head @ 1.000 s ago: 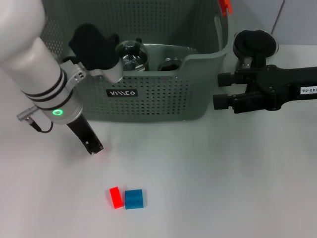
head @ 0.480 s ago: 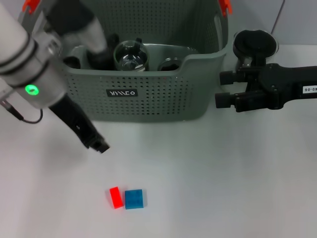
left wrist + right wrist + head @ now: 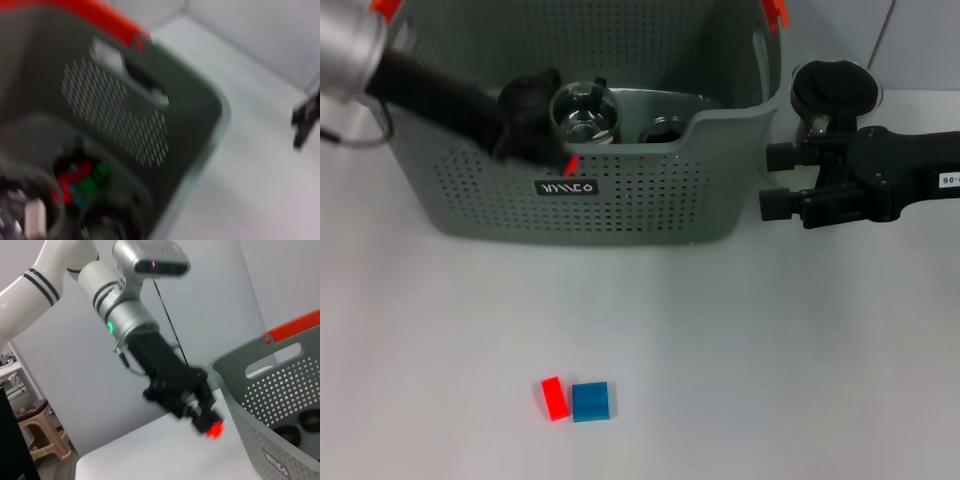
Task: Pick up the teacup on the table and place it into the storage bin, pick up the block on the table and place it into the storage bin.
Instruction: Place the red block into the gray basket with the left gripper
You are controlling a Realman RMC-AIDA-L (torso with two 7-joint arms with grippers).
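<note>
Plain white worktop (image 3: 740,340) under even light, pale wall behind in the right wrist view. On the near left of it, a red block (image 3: 553,398) and a blue block (image 3: 591,401), lying touching side by side, well apart from everything else and not yet picked up. Farther back, the storage bin (image 3: 620,200), grey and perforated, with a clear glass teacup (image 3: 584,110) already inside behind its near wall, next to a dark round item (image 3: 665,130). Left gripper (image 3: 530,118) poised at the bin's near rim just left of the teacup, blurred; its fingers are closed on a small red block. Right gripper (image 3: 775,182) parked on the right of the bin, fingers spread apart and holding nothing.

Likely step in hand: bringing the held red block into the bin. Best to lift straight clear of the rim first, avoiding the teacup, then let go of the red block inside the bin. For the blocks still on the table, worth closing across the free sides, since the touching neighbour blocks one face. Slow descent advised; flat, low pieces leave little to grip.
</note>
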